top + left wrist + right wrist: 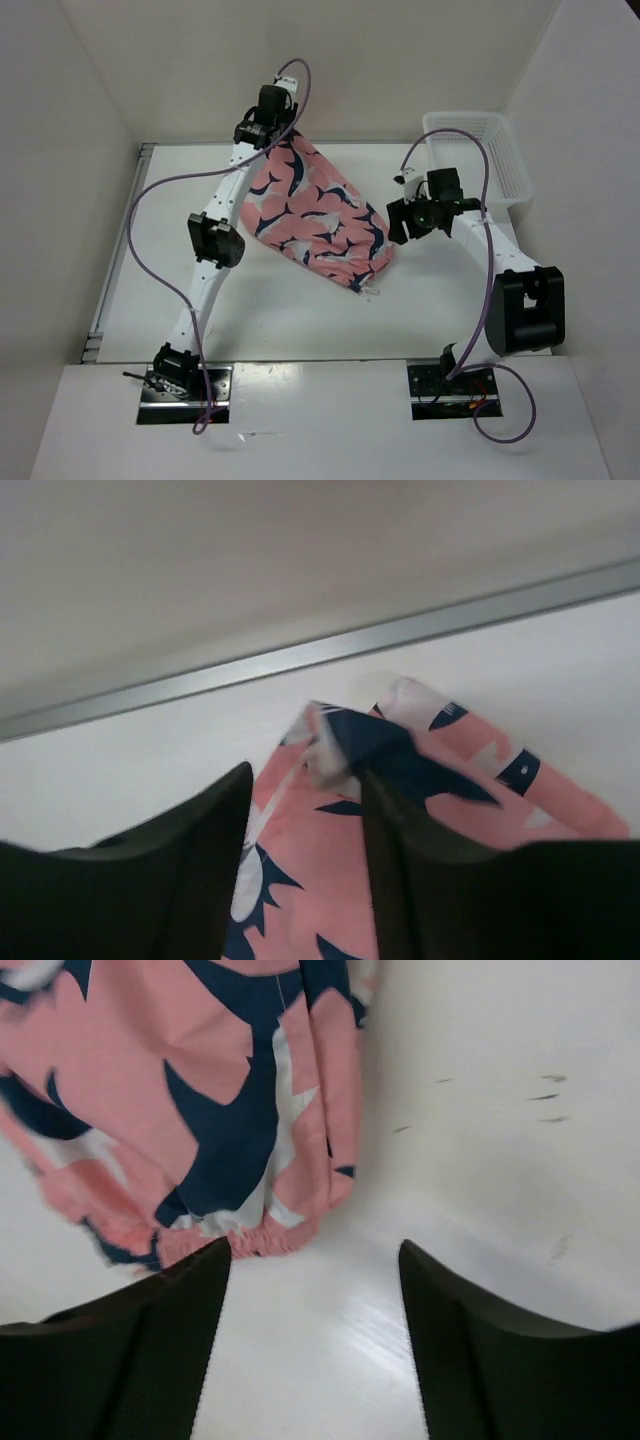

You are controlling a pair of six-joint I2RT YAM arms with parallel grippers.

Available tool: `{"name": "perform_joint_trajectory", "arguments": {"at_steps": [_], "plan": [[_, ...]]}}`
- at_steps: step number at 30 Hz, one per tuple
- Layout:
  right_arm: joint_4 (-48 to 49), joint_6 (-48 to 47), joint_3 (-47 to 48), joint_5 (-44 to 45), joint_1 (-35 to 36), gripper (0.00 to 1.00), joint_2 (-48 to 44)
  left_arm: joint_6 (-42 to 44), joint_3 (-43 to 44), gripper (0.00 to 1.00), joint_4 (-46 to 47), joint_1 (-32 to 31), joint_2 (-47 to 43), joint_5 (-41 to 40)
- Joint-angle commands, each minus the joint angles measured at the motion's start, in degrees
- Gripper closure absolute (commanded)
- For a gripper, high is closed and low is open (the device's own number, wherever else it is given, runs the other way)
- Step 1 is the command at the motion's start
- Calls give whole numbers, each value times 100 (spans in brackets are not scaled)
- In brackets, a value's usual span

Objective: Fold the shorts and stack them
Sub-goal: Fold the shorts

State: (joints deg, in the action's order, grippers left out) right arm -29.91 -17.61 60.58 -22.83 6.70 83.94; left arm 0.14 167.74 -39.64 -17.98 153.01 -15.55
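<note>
The salmon-pink shorts [315,215] with the navy-and-white print lie folded on the white table [300,310], slanting from far left to near right. My left gripper [272,135] hovers over their far corner. In the left wrist view its fingers [305,775] stand apart, with the shorts [470,750] flat beneath and a blurred corner of cloth by the right fingertip. My right gripper [398,222] is at the shorts' right edge. It is open [315,1250] over bare table, and the shorts' gathered hem [150,1080] lies just past its left fingertip.
A white mesh basket [480,150] stands at the far right corner. A metal rail [300,655] runs along the table's far edge under the back wall. White walls close in on the left and right sides.
</note>
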Motion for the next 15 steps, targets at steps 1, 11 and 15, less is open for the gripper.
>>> {"name": "perform_joint_trajectory", "arguments": {"at_steps": [1, 11, 15], "plan": [[776, 328, 7, 981, -28, 23, 96, -14, 885, 40, -256, 14, 554, -447], [-93, 292, 368, 438, 24, 9, -194, -14, 499, 1, -1484, 1030, -534, 1640], [134, 784, -71, 463, 165, 9, -194, -14, -1232, 0, -1547, 1515, -1115, 2740]]}}
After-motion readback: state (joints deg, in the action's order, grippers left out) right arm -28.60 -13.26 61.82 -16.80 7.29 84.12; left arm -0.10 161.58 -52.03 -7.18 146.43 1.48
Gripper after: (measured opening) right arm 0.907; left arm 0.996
